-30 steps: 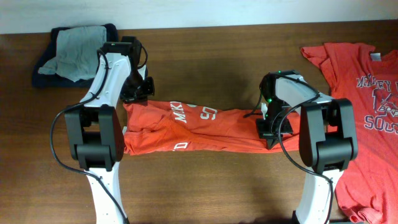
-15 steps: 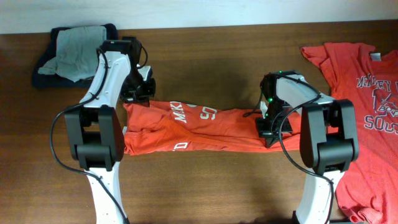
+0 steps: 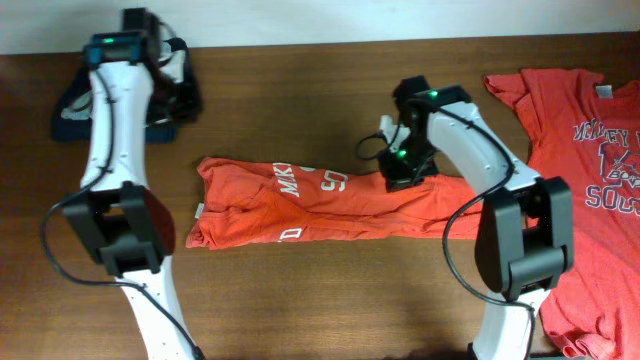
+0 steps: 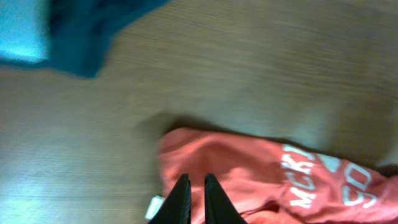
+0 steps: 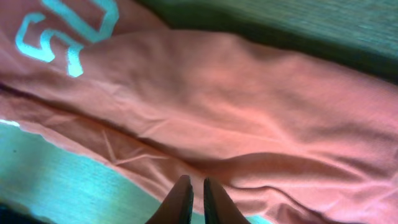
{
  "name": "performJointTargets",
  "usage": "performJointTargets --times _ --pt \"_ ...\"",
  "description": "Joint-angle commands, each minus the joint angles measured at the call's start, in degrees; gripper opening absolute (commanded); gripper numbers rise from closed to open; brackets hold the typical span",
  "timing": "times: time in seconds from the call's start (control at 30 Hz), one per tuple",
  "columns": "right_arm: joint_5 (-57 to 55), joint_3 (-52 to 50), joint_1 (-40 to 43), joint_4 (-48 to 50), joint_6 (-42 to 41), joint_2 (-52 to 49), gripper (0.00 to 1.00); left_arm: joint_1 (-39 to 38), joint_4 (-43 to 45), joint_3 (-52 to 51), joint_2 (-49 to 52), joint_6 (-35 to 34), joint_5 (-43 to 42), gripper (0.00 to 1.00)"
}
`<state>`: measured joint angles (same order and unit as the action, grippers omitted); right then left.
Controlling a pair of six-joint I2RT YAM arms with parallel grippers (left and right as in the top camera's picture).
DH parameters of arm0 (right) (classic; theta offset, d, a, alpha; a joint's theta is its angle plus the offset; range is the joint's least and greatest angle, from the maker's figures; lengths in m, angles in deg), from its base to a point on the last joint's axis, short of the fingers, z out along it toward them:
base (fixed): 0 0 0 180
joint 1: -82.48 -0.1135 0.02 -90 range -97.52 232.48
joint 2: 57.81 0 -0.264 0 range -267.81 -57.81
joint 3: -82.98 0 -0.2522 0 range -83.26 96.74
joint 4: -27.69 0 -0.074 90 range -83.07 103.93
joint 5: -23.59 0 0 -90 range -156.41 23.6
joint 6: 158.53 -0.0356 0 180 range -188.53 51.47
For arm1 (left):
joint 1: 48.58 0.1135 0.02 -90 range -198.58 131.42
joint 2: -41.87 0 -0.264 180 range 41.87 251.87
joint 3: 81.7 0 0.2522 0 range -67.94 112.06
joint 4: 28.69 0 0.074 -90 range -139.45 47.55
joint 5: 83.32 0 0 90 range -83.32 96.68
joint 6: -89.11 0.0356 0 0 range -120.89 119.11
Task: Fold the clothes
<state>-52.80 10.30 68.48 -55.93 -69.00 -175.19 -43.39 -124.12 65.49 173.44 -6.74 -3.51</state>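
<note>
Across the brown bench (image 3: pixel 300 300), a spread T-shirt (image 3: pixel 590 150) lies at the right edge, probably waiting its turn. A folded T-shirt (image 3: pixel 320 205) lies mid-bench as a long band, lettering up, which suggests the lengthwise fold is done. The left end effector (image 4: pixel 194 180), near the dark pile (image 3: pixel 70 105), and the right end effector (image 5: pixel 193 180), above the band's right half, hover barely parted and empty, seemingly between grips.

Looks like robotics lab bench, not home. Left arm (image 3: pixel 105 130) and right arm (image 3: pixel 470 145), white with black joints, stand at near edge of brown wooden table (image 3: pixel 300 300); exposed black cables (image 3: pixel 46 238) hang on them; plain white wall (image 3: pixel 400 18) behind.
</note>
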Motion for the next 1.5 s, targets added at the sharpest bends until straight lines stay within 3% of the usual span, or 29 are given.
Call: performJointTargets --times 0.0,0.1,0.4,0.7,0.83,1.0,1.2,1.3,1.4,1.43,1.47 --pt "-12.81 0.15 -0.87 -1.57 -6.14 0.76 0.13 4.87 -1.57 0.76 -1.29 -1.18 0.55 0.13" --pt "-19.89 0.0 0.7 -3.15 -10.14 0.76 0.13 7.78 -2.36 0.76 -1.29 -1.2 0.52 0.13" --pt "-15.19 -4.42 12.81 -4.02 -10.49 0.76 0.11 11.96 -1.57 0.74 -1.27 -1.22 0.57 0.22" --pt "-15.58 -18.14 20.61 5.75 -8.37 0.66 0.08 11.85 0.52 0.7 -1.25 -1.86 0.57 0.27" --pt "-19.34 -18.32 24.15 6.45 -8.39 0.66 0.05 11.85 0.61 0.7 -1.25 -1.84 0.57 0.27" --pt "-14.38 -17.46 26.95 6.78 -7.56 0.66 0.06 11.85 0.63 0.7 -1.25 -1.84 0.59 0.28" --pt "-12.2 -14.95 25.62 5.79 -5.68 0.68 0.22 11.85 0.59 0.7 -1.25 -1.84 1.44 0.36" --pt "-12.09 -9.99 24.0 2.95 -5.51 0.68 0.29 11.85 0.66 0.72 -1.25 -1.84 1.44 0.53" --pt "-12.11 -4.22 22.23 -0.35 -5.51 0.68 0.33 11.85 0.61 0.7 -1.25 -1.84 1.44 0.82" --pt "-12.09 -1.81 21.44 -1.64 -5.51 0.68 0.34 11.85 0.61 0.7 -1.25 -1.84 1.44 0.96" --pt "-12.04 0.0 20.7 -2.54 -5.51 0.68 0.34 11.85 0.61 0.7 -1.25 -1.84 1.42 0.99"
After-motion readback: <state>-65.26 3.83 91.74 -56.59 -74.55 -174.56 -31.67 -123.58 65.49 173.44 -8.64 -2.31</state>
